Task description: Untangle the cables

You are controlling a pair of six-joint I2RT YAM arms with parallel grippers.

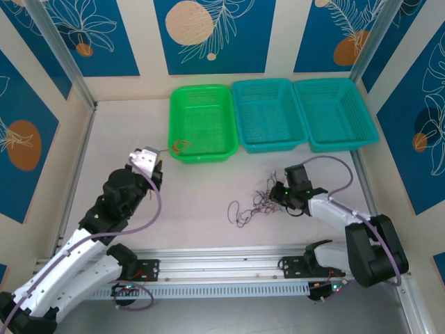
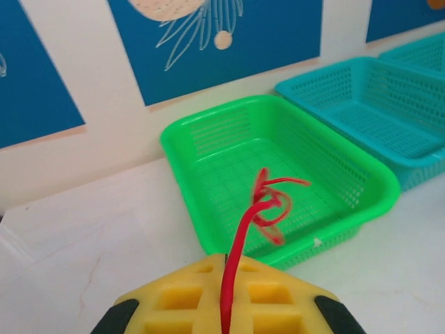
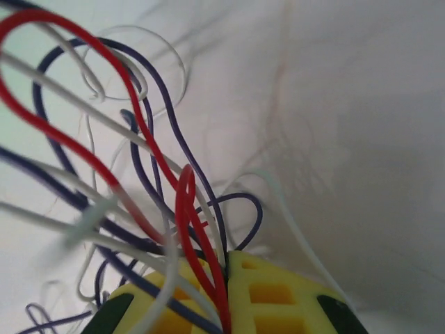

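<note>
Bright, even light, soft shadows; rt wrist cam: near cables point(image 3: 181, 198) blurred.

A single cable point(image 1: 182, 145) point(image 2: 245, 223) is pinched between the fingers of the left gripper point(image 1: 148, 162) point(image 2: 224, 296) and runs straight ahead of it. Its curled end is over the near corner of the left basket point(image 1: 201, 88) point(image 2: 229, 110), just in front of that gripper. The middle basket point(image 1: 268, 83) point(image 2: 389, 111) and the right basket point(image 1: 337, 82) stand farther to its right, side by side in one row. The clump of cables point(image 1: 257, 203) point(image 3: 186, 188) lies on the table point(image 1: 201, 188) directly ahead of the right gripper point(image 1: 278, 197) point(image 3: 226, 296), with several strands caught between its fingers. The baskets stand well apart from it.
</note>
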